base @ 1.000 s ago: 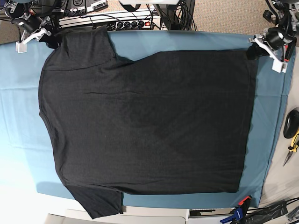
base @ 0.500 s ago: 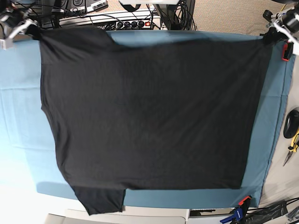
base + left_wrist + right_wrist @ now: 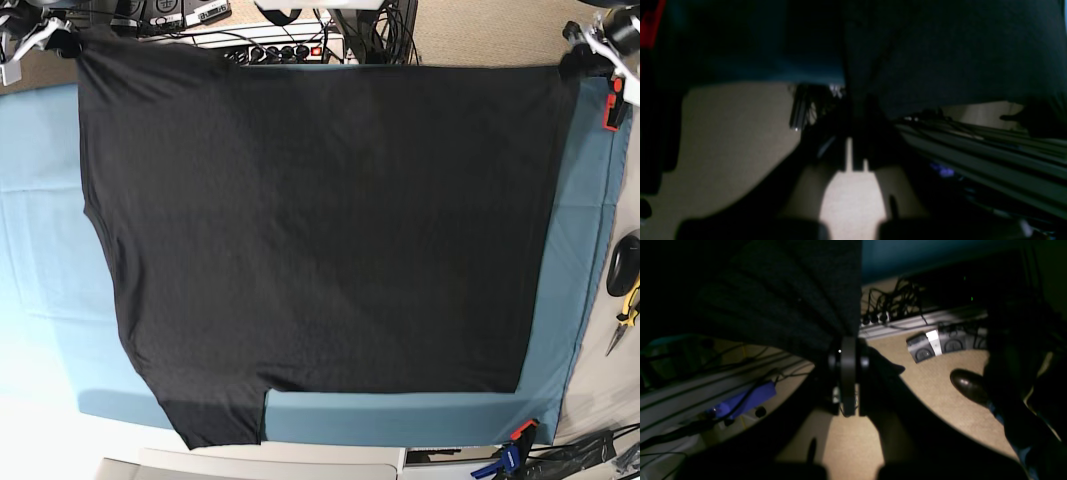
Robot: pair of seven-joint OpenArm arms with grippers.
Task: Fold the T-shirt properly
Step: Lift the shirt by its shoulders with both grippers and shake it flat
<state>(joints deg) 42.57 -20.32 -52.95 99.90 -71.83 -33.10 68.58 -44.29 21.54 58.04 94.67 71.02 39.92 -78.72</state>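
The dark T-shirt (image 3: 320,220) hangs stretched by its far edge, plain side showing, and covers most of the table. In the base view my right gripper (image 3: 62,42) is at the top left, shut on the shirt's far left corner by the sleeve. My left gripper (image 3: 580,62) is at the top right, shut on the far right corner. The near edge and one sleeve (image 3: 215,415) still lie on the cloth. In the right wrist view the gripper (image 3: 848,373) pinches dark fabric (image 3: 790,290). The left wrist view is dark, with fabric (image 3: 957,50) above the gripper (image 3: 857,160).
A teal table cloth (image 3: 40,230) covers the table. An orange clamp (image 3: 609,108) sits on its right edge and another clamp (image 3: 515,445) at the near right. Hand tools (image 3: 625,290) lie at the right. A power strip and cables (image 3: 270,45) run behind the table.
Both grippers have risen and moved back with the shirt's far corners. The far edge is now pulled taut and higher, and the folded-over far sleeve has straightened out.
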